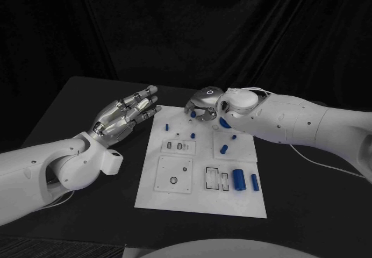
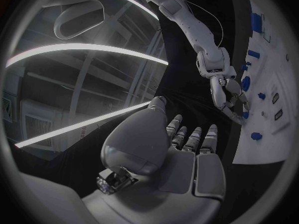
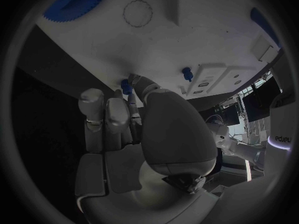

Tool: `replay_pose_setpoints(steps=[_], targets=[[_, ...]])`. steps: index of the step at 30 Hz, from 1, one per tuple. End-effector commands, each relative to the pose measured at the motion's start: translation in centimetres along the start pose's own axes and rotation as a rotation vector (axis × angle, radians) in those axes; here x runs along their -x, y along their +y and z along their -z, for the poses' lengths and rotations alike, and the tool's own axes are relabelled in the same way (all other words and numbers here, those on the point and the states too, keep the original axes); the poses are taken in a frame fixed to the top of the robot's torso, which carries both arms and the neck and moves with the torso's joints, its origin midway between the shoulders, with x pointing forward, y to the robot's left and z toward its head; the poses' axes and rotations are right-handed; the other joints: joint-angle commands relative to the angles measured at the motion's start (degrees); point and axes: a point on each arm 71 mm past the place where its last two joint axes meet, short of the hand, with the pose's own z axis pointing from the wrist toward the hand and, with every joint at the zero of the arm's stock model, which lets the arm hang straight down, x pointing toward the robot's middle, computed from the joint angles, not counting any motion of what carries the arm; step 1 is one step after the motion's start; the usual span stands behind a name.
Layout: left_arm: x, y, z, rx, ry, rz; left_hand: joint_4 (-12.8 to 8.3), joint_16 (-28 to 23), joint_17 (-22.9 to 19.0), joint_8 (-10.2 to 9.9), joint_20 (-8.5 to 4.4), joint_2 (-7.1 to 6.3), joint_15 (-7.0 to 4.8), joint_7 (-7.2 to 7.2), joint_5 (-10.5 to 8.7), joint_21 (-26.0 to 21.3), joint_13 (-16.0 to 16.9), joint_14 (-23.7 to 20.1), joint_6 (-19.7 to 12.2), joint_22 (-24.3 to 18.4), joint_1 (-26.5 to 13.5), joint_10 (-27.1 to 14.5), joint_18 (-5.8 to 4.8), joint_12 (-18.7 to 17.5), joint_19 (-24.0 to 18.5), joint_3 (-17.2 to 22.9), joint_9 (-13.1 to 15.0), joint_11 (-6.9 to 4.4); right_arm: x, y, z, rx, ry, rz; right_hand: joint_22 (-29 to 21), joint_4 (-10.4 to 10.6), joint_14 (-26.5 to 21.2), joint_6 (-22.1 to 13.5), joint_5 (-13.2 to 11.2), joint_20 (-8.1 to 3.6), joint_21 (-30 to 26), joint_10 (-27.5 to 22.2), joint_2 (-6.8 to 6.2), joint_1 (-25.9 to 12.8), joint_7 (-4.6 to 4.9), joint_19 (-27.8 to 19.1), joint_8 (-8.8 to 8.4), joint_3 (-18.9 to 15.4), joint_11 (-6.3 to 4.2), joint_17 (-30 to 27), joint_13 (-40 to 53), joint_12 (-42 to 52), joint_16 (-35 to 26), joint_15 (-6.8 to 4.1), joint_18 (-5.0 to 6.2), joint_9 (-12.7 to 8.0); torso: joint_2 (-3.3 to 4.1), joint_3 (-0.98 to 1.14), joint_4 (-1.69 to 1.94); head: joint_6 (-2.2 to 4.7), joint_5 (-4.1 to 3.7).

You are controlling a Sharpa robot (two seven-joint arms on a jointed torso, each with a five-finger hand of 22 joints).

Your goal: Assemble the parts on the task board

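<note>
The right hand (image 1: 203, 103) is reaching down at the upper edge of the task board (image 1: 203, 201) in mid-frame, its fingertips opening by a small blue part (image 3: 126, 88) there; the left hand (image 1: 126, 114) is hovering left of the board, fingers spread, holding nothing; two blue cylinders (image 1: 238, 179) are lying at the board's lower right.

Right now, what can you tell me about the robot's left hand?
The left hand is silvery and shiny like metal, on a white arm. It hovers beside the task board, off its left edge, palm turned sideways and fingers stretched out and apart. It holds nothing and touches nothing.
</note>
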Motion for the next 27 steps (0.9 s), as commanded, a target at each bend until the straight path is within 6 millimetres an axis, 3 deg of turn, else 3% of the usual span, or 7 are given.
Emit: replay_pose_setpoints(steps=[1, 4, 11, 21, 23, 27], targets=[[-0.1, -0.6, -0.1, -0.071, 0.016, 0.010, -0.8, 0.8, 0.2, 0.6, 0.25, 0.07, 0.71, 0.38, 1.01, 0.7, -0.7, 0.4, 0.2, 0.2, 0.7, -0.3, -0.53, -0.8, 0.4, 2.4, 0.9, 0.66, -0.2, -0.5, 0.1, -0.062, 0.008, 0.003, -1.9, -0.2, -1.6, -12.5, -1.5, 0.40, -2.7, -7.3, -1.15, 0.2, -1.64, -2.2, -1.41, -1.6, 0.39, -2.1, -1.1, -0.8, -2.0, 0.37, -0.96, -4.7, 0.06, -0.03, 0.13, 0.00, -0.08], [0.0, -0.6, -0.1, -0.070, 0.016, 0.010, -0.8, 0.8, 0.2, 0.6, 0.25, 0.07, 0.71, 0.38, 1.01, 0.7, -0.7, 0.4, 0.2, 0.2, 0.7, -0.3, -0.53, -0.8, 0.4, 2.4, 0.9, 0.66, -0.1, -0.9, 0.3, -0.078, -0.019, 0.003, -2.4, -0.1, -2.7, -15.6, -1.9, 0.73, -4.0, -10.4, -0.46, 0.8, -2.02, -3.3, -1.50, -4.3, 0.44, -3.0, -0.9, -0.6, -2.4, 0.58, -0.67, -6.9, 0.05, -0.03, 0.16, 0.08, -0.07], [0.1, -0.6, 0.0, -0.069, 0.015, 0.010, -0.8, 0.8, 0.2, 0.6, 0.26, 0.14, 0.73, 0.42, 1.01, 0.7, -0.7, 0.4, 0.2, 0.2, 0.7, -0.3, -0.55, -0.8, 0.4, 2.5, 0.9, 0.69, 0.8, -1.3, 1.6, -0.072, -0.135, 0.004, -3.1, 0.3, -3.7, -14.9, -2.1, 0.78, -5.2, -10.8, -0.15, 1.3, -2.15, -4.3, -1.24, -5.8, 0.38, -4.3, -0.9, 0.0, -3.2, 0.60, -0.42, -7.2, 0.00, -0.04, 0.03, 0.18, 0.25], [0.3, -0.6, 0.0, -0.067, 0.010, 0.006, -0.8, 0.9, 0.2, 0.6, 0.27, 0.17, 0.75, 0.46, 1.01, 0.7, -0.7, 0.4, 0.4, 0.2, 0.7, -0.3, -0.56, -0.8, 0.5, 2.6, 1.0, 0.73, 4.3, -1.0, 4.8, -0.005, -0.270, -0.010, -1.0, 0.6, -3.1, -2.7, -1.7, 0.80, -4.7, -6.3, 1.59, 2.4, 0.83, -3.2, 0.93, -7.3, 0.57, -3.3, -0.2, 5.1, -2.1, 0.63, -0.64, -6.1, -0.07, 0.01, -0.05, 0.24, 0.59], [0.3, -0.6, 0.0, -0.067, 0.010, 0.006, -0.8, 0.9, 0.2, 0.6, 0.27, 0.18, 0.76, 0.47, 1.01, 0.8, -0.7, 0.4, 0.4, 0.2, 0.7, -0.3, -0.57, -0.8, 0.5, 2.6, 1.0, 0.74, 4.6, -0.7, 5.5, 0.011, -0.278, -0.017, 0.1, 0.8, -2.5, 0.6, -2.1, 0.80, -4.0, -4.7, 1.81, 2.1, 1.47, -2.4, 1.40, -7.5, 0.64, -2.4, 0.0, 6.6, -1.4, 0.62, -0.82, -5.9, -0.09, 0.02, -0.08, 0.32, 0.64], [0.3, -0.6, 0.0, -0.067, 0.012, 0.007, -0.8, 0.9, 0.2, 0.6, 0.27, 0.18, 0.76, 0.47, 1.01, 0.8, -0.7, 0.4, 0.4, 0.2, 0.7, -0.3, -0.57, -0.8, 0.5, 2.6, 1.0, 0.74, 4.8, -0.2, 6.5, 0.032, -0.272, -0.029, 1.8, 1.4, -1.4, 2.7, -4.1, 0.77, -2.8, -2.6, 2.05, 1.5, 2.02, -0.9, 1.80, -7.9, 0.68, -0.9, 0.2, 8.2, -0.2, 0.56, -1.15, -6.1, -0.09, 0.03, -0.08, 0.51, 0.84]])
